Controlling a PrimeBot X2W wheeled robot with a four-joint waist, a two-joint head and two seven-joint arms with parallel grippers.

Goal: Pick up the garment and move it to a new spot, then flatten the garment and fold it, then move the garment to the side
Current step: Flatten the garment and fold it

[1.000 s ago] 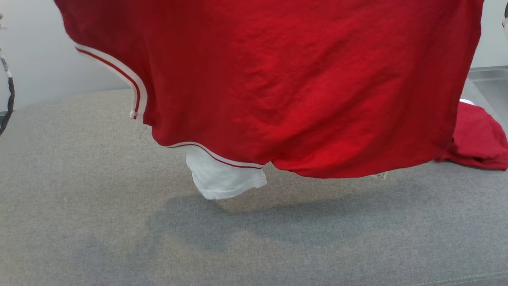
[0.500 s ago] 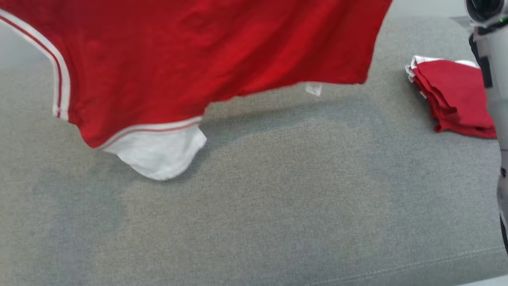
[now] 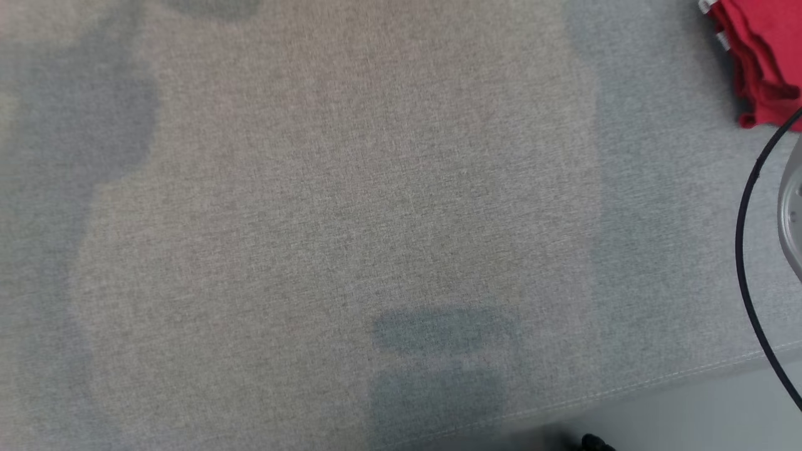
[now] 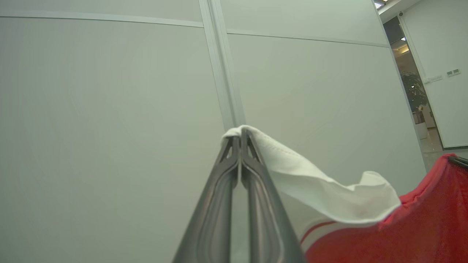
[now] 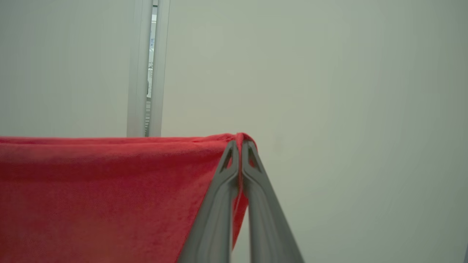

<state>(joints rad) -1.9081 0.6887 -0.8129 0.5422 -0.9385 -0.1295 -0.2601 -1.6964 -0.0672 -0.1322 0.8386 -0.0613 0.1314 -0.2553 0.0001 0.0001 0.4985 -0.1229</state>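
closest in, the left pincer (image 4: 239,137) has its two dark ribbed fingers pressed together on a white hem (image 4: 310,182) of the garment (image 4: 420,226), and the thin white cloth sags away from the tips toward the lower right of that wrist view, where it meets a striped band and the red body. the right pincer (image 5: 239,144) is likewise pressed together, pinching a red corner. from there the top edge runs taut and nearly straight to the left of its view, with the soft, slightly fuzzy knit hanging below it. behind both is a smooth pale wall (image 4: 109,109) with a vertical joint. what has changed is in the head view: half a second ago the red cloth hung across the top of the frame, and now the frame is bare grey woven table (image 3: 313,219) with soft shadows (image 3: 438,332) and a stitched seam (image 3: 626,391) near the lower edge. the folded red stack (image 3: 767,56) sits further into the upper right corner than it did, so the camera has tipped down. the garment is probably held up above this frame, stretched between the two pincers. i judge the carry to be near its end, with the spread cloth ready to be lowered flat onto this open patch, well apart from the stack. a thin black cable (image 3: 745,250) curves down the right edge.
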